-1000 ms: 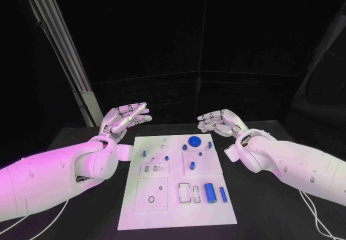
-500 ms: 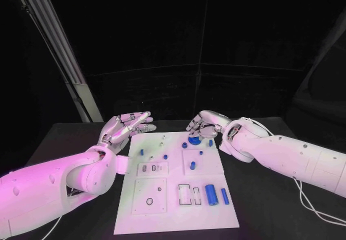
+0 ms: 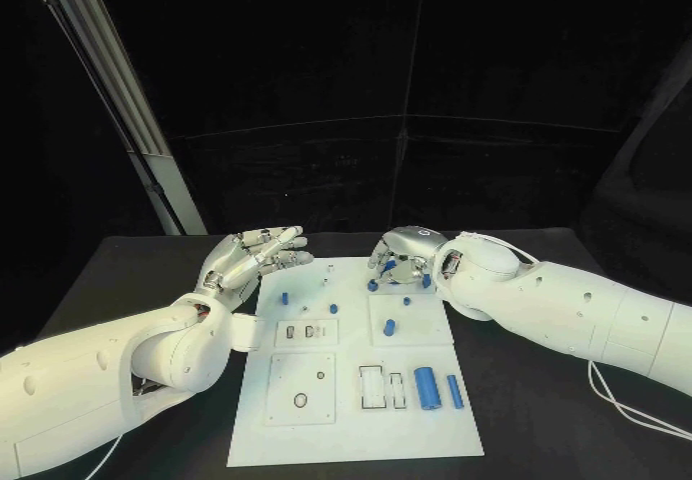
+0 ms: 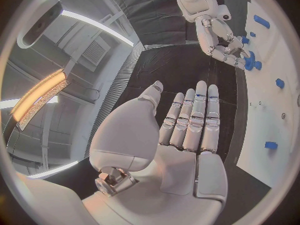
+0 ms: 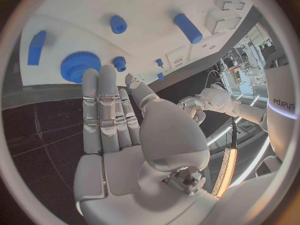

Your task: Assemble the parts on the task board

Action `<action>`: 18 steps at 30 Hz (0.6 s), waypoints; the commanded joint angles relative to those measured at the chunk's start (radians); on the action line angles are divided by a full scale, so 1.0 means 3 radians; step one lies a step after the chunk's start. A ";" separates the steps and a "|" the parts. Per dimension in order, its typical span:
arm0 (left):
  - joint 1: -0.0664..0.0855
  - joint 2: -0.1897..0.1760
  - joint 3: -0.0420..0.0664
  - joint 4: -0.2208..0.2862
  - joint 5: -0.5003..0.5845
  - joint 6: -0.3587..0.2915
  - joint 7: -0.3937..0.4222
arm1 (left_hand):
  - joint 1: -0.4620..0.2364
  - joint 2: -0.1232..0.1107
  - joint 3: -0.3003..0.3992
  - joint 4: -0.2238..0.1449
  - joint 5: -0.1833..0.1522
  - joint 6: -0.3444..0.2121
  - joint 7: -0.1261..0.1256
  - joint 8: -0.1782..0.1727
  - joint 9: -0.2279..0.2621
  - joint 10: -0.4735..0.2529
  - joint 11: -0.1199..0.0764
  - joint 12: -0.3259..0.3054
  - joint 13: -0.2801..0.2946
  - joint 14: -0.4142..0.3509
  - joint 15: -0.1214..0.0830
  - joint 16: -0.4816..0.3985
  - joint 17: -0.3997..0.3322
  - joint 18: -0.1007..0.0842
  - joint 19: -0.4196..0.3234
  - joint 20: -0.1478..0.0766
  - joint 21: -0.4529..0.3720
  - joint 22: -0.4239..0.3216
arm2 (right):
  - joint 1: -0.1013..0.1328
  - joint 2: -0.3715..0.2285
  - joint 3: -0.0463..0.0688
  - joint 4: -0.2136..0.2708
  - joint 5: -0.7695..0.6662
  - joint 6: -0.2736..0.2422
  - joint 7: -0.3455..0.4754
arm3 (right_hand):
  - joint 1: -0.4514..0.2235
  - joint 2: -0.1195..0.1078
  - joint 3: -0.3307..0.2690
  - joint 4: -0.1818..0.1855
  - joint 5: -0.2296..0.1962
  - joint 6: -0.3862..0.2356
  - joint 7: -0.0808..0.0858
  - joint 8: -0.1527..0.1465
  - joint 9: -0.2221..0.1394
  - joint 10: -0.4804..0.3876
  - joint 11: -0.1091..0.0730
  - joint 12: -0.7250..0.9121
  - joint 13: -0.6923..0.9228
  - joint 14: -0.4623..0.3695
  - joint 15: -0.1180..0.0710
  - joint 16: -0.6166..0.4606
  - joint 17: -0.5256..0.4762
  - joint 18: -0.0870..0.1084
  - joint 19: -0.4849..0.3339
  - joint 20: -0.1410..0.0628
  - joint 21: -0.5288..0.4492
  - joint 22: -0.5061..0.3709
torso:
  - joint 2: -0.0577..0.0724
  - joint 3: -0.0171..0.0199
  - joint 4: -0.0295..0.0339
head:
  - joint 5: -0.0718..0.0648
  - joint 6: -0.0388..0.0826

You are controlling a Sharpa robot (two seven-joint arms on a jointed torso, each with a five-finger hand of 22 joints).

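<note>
Hovering just off the board's [image 3: 353,420] far left corner, the left hand [image 3: 257,255] is wide: fingers straight, spread a little, palm bare, nothing in it. Its wrist view shows the flat palm [image 4: 181,135] over black table [image 3: 130,290], with the board's edge just beside the fingertips.

Nearest that hand on the board lie a small blue peg [image 3: 286,298] and another [image 3: 330,310], and beyond them a pale pin [image 3: 326,278]. Toward the robot from these sit a slotted white plate [image 3: 306,333] and a square plate with a dark ring [image 3: 300,399].

Toward the robot from the right hand, a white square carries a blue stud [image 3: 388,325]. Nearer the robot, open rectangular pockets [image 3: 382,385] sit beside a thick blue cylinder [image 3: 427,386] and a thinner blue rod [image 3: 454,391].

The right hand [image 3: 400,258] reaches over the board's far right corner, fingers bent down above the blue gear [image 5: 80,66]. In its wrist view the fingers lie straight and close together, their tips at the gear's rim; whether they touch it I cannot tell, and nothing is gripped. A small knurled blue knob [image 5: 119,62] stands just beside the fingertips, a flat blue bar [image 5: 36,47] lies on the gear's other side, and the hand itself hides most of the gear in the head view.
</note>
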State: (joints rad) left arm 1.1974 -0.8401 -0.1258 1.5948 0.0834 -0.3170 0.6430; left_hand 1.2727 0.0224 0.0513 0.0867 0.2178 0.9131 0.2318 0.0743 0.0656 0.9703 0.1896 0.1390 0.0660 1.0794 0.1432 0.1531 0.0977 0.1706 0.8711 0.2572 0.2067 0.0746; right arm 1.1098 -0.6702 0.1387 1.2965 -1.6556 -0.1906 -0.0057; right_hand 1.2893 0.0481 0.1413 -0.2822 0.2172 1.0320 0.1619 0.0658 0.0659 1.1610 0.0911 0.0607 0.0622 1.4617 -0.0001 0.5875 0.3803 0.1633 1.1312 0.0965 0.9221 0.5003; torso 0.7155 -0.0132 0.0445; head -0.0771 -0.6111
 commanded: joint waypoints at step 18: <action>0.0004 0.0004 0.0003 0.0003 0.0062 0.0128 -0.0007 | -0.0017 0.0025 -0.0007 -0.0015 0.0010 -0.0036 0.0086 -0.0027 -0.0006 -0.0026 0.0034 -0.0027 -0.0007 -0.0021 0.0021 -0.0041 -0.0009 0.0042 0.0019 0.0012 -0.0026 -0.0015 | 0.0017 0.0059 0.0003 -0.0022 -0.0322 0.0318 -0.0057 | -0.0063 -0.0015 0.0166 0.0018 -0.0030 -0.0032 0.0009 -0.0002 0.0003 -0.0028 0.0015 0.0007 0.0004 0.0030 0.0004 0.0321 0.0206 -0.0018 0.0082 0.0026 0.0489 0.0579 | 0.0053 -0.0003 0.0035 | 0.0001 -0.0020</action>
State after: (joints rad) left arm 1.1974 -0.8398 -0.1258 1.5949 0.0966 -0.2976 0.6379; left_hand 1.2725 0.0222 0.0513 0.0867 0.2178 0.9056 0.2319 0.0703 0.0648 0.9631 0.1968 0.1350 0.0652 1.0757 0.1468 0.1471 0.0967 0.1703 0.8710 0.2573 0.2028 0.0713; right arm 1.1123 -0.6534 0.1388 1.2903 -1.7347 -0.1133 -0.0237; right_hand 1.2765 0.0448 0.1865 -0.2770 0.2126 1.0256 0.1626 0.0659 0.0660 1.1575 0.0946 0.0608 0.0622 1.4617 -0.0001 0.6817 0.4417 0.1632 1.1493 0.1068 1.0684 0.6732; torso 0.7301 -0.0146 0.0540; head -0.0762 -0.6167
